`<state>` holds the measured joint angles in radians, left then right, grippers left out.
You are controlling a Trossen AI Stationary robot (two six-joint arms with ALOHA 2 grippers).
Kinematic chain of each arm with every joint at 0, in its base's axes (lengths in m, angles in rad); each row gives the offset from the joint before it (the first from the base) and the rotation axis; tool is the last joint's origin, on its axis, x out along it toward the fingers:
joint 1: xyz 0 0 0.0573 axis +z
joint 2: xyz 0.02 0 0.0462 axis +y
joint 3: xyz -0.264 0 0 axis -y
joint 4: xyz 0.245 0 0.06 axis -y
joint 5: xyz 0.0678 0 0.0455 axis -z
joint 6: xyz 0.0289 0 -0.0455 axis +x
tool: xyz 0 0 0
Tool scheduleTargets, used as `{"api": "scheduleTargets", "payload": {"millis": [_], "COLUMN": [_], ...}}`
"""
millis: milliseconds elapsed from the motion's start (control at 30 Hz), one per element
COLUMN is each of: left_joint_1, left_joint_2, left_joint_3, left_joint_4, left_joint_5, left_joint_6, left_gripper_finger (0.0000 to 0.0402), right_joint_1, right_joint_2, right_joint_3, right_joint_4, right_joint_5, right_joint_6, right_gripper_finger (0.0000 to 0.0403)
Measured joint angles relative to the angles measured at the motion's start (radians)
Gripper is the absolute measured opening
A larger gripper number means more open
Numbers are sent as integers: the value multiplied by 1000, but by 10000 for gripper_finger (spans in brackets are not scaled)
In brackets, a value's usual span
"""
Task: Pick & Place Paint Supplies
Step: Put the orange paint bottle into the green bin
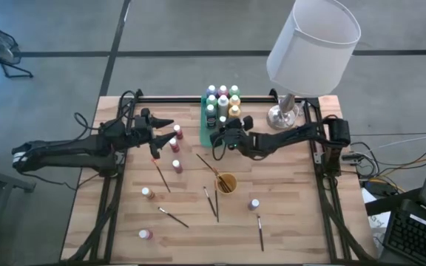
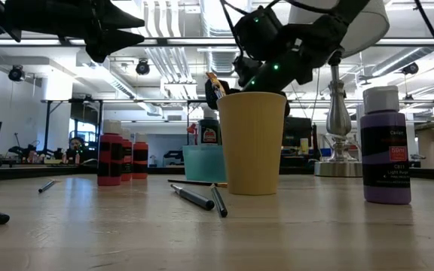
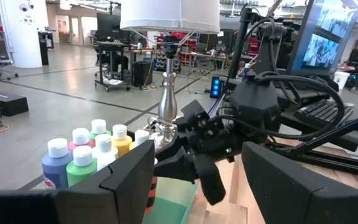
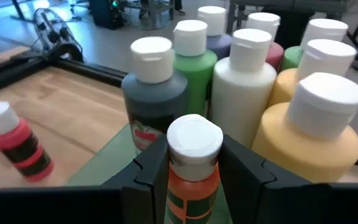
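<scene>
- High view: right gripper (image 1: 217, 138) sits over the green tray (image 1: 206, 131); left gripper (image 1: 161, 128) hovers near it, jaws spread and empty.
- Low view: a purple bottle (image 2: 386, 146) stands beside the cup (image 2: 252, 142).
- Right wrist view: fingers clamp an orange bottle (image 4: 193, 167) beside the tray's bottles.

Count from high view:

- Paint bottles standing in the green tray (image 1: 205, 131): at least 9 caps visible in a cluster (image 1: 222, 101); exact total cannot be told, the arm covers part.
- Loose bottles on the table (image 1: 287, 222): 6, of which 5 reddish/pink (image 1: 176, 166) and 1 purple (image 1: 254, 204).
- Paintbrushes lying on the table: 6 (image 1: 173, 216).
- Cup: 1 (image 1: 226, 182), with 1 brush in it.
- Lamp: 1 (image 1: 313, 44).
- Arms: 2.
</scene>
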<state>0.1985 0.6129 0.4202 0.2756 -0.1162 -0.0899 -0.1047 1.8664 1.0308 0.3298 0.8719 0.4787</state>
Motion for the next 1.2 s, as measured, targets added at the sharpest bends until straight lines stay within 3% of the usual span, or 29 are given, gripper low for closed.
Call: {"api": "scheduleTargets", "payload": {"millis": [400,867,1200], "left_joint_1": [0,0,0], "left_joint_2": [0,0,0], "left_joint_3": [0,0,0], "left_joint_4": [1,1,1], "left_joint_5": [0,0,0], "left_joint_6": [0,0,0], "left_gripper_finger": [248,248,248], "right_joint_1": [2,6,6], "right_joint_2": [2,145,139], "right_joint_3": [-27,17,14], "right_joint_4": [2,79,71], "right_joint_5": [52,49,48], "right_joint_6": [98,76,73], "right_gripper_finger": [106,106,113]}}
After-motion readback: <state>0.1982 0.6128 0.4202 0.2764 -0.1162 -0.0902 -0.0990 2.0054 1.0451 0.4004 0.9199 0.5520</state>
